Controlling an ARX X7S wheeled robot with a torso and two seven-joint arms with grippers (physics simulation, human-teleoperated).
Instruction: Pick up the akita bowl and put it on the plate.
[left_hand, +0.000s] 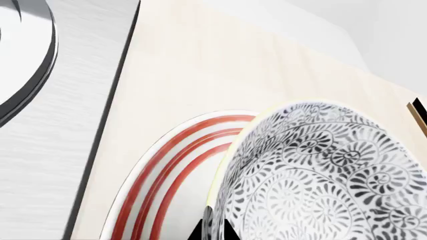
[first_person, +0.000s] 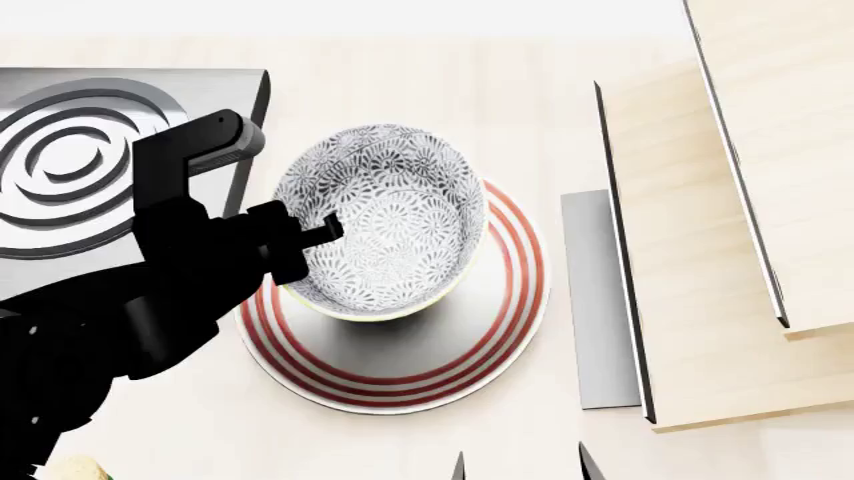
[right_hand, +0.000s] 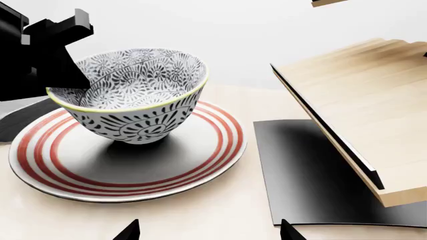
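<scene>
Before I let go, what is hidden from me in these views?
- Patterned ceramic bowl: right wrist view cannot settle whether its tilted base touches the red-ringed white plate.
- Left tool: fingertips hidden at the bowl's rim; closure unclear.
- Right tool: cut off by the edge, only fingertips show.

Kitchen: burner (first_person: 74, 165) set in wooden counter (first_person: 400, 70).

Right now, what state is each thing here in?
akita bowl: upright, tilted, over the plate, rim gripped by the left jaws.
plate: flat on the counter, under the bowl.
left gripper: shut on the bowl's rim.
right gripper: open, holding nothing.
burner: bare.
</scene>
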